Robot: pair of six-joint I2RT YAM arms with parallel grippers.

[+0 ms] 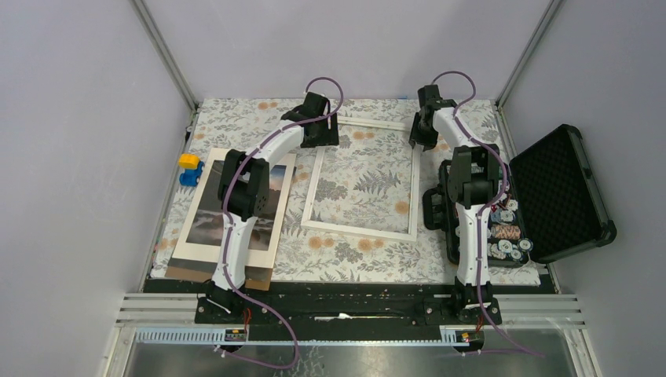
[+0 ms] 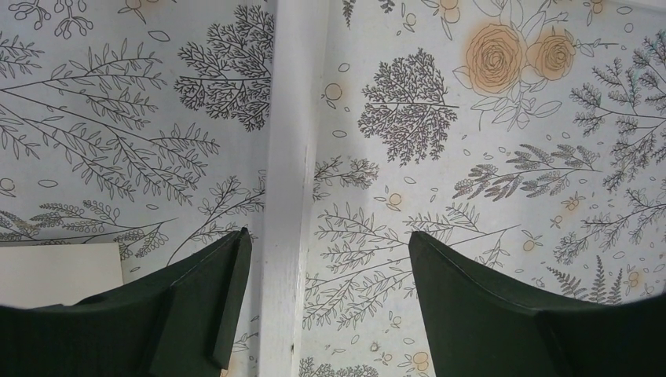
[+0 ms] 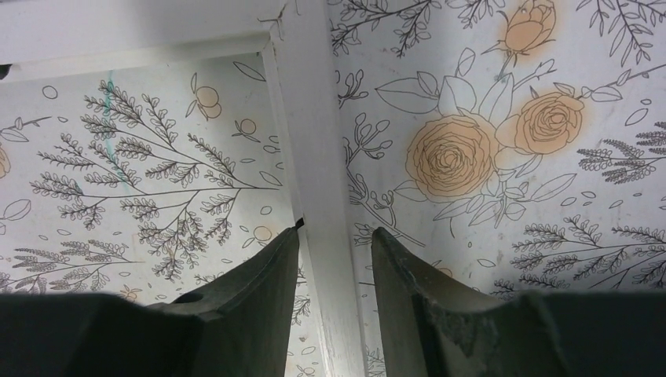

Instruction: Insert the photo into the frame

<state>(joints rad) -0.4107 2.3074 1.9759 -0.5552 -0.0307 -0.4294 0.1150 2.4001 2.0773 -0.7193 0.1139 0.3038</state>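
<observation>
The white frame (image 1: 311, 191) lies flat on the flowered cloth in the middle of the table. The photo (image 1: 271, 206), a dark landscape print, lies to its left on a white mat, largely hidden by the left arm. My left gripper (image 1: 320, 135) is at the frame's far left corner. In the left wrist view it (image 2: 327, 234) is wide open and straddles the frame's rail (image 2: 287, 157), which runs close to the left finger. My right gripper (image 1: 420, 140) is at the far right corner. It (image 3: 336, 232) straddles the frame's rail (image 3: 314, 118) with a narrow opening, its left finger against the rail and a small gap on the right.
An open black case (image 1: 561, 188) with small items stands at the right edge, beside the right arm. A blue and yellow toy (image 1: 188, 169) sits at the left. The white mat (image 1: 206, 250) rests on a brown board (image 1: 259, 280); the mat's corner (image 2: 59, 271) shows in the left wrist view.
</observation>
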